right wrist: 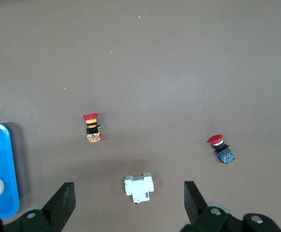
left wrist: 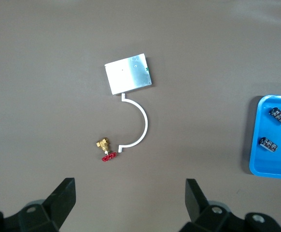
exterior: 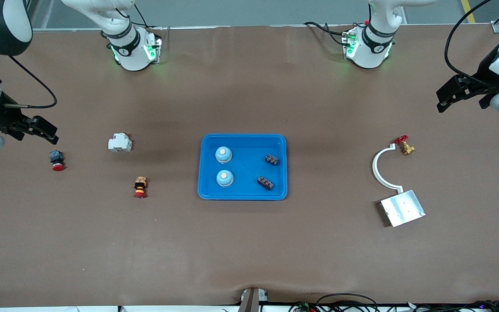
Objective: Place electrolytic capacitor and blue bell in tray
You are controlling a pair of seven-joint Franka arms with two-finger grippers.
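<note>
Blue tray [exterior: 243, 195] at table centre already holds two blue bells [exterior: 223, 154] and two dark blocks, probably the capacitors [exterior: 265, 182]. Left gripper [exterior: 457, 93] and right gripper [exterior: 37, 130] hover over opposite table ends, fingers spread, empty. Neither arm nearer; task looks finished.

Even overhead light, soft shadows

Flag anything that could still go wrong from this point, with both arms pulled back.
Little is left to spoil: two blue bells and two black capacitor parts already lie in the tray. One capacitor part sits close to the rim, so a bump might tip it out. The open left claw and right claw hang over bare table.
</note>
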